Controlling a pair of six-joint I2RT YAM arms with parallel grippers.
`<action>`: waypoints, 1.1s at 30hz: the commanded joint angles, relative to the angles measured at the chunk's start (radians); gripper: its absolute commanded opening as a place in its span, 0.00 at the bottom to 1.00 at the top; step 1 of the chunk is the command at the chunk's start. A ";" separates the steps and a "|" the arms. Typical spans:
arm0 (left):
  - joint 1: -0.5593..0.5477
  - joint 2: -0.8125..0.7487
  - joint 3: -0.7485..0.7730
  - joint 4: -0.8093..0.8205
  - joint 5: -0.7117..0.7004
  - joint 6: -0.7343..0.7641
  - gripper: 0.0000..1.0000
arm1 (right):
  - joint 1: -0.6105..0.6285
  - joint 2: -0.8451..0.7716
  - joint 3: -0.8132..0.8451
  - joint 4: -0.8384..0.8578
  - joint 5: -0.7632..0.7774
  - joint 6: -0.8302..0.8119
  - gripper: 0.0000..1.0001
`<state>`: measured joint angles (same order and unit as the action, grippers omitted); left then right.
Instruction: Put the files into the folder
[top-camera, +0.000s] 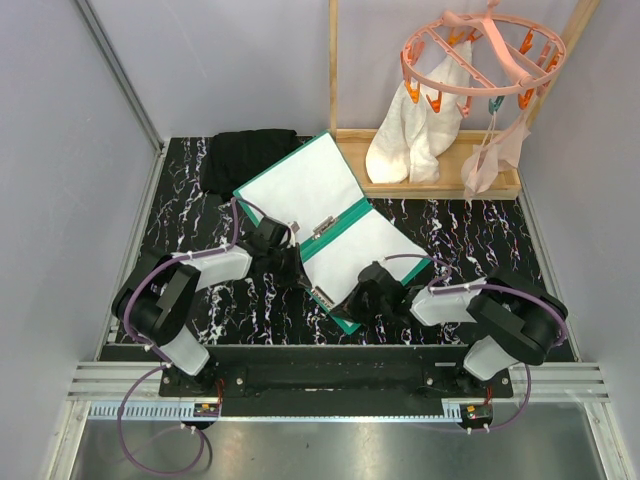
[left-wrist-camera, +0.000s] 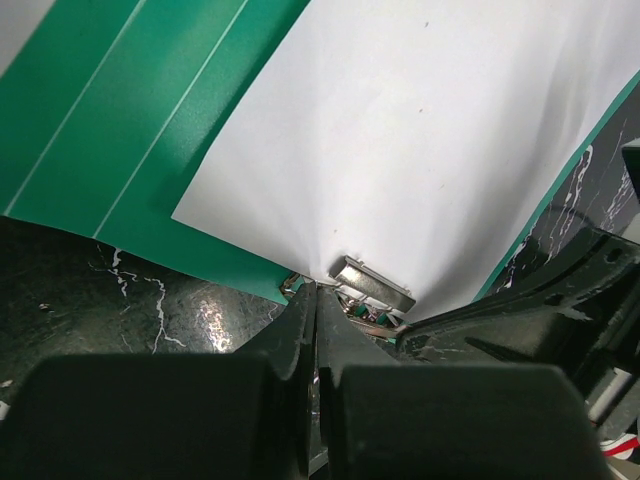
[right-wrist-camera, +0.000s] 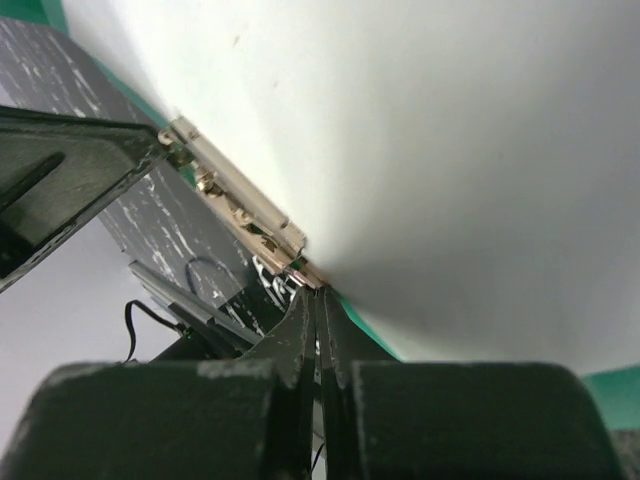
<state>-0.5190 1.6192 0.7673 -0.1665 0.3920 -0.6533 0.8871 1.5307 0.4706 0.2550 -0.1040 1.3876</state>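
The teal-green folder (top-camera: 345, 222) lies open on the black marbled table, turned diagonally. One white sheet (top-camera: 300, 185) covers its far half and a second white sheet (top-camera: 362, 252) covers its near half. A metal clip (top-camera: 322, 228) sits on the spine, and another (top-camera: 322, 297) at the near edge. My left gripper (top-camera: 306, 280) is shut, its tips (left-wrist-camera: 315, 290) right at the near clip (left-wrist-camera: 372, 283) beside the sheet (left-wrist-camera: 420, 130) and folder (left-wrist-camera: 150, 120). My right gripper (top-camera: 342, 305) is shut, its tips (right-wrist-camera: 318, 292) touching the clip's end (right-wrist-camera: 240, 205) at the sheet's edge.
A folded black cloth (top-camera: 250, 155) lies at the back left, touching the folder's far corner. A wooden tray (top-camera: 440, 182) at the back right stands behind hanging white cloths (top-camera: 415, 135). A pink peg hanger (top-camera: 480, 55) hangs above it. Grey walls close in both sides.
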 joint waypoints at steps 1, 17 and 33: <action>0.013 0.044 -0.014 -0.114 -0.226 0.080 0.00 | -0.034 0.117 -0.043 -0.249 0.107 -0.087 0.00; -0.010 0.008 -0.011 -0.128 -0.217 0.064 0.00 | -0.034 0.046 -0.024 -0.117 -0.063 -0.140 0.02; -0.012 -0.143 0.018 -0.182 -0.209 0.069 0.22 | -0.036 0.010 0.060 -0.149 -0.106 -0.248 0.33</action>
<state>-0.5327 1.5703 0.7773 -0.2928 0.2382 -0.6094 0.8547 1.5669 0.5144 0.2554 -0.2306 1.2297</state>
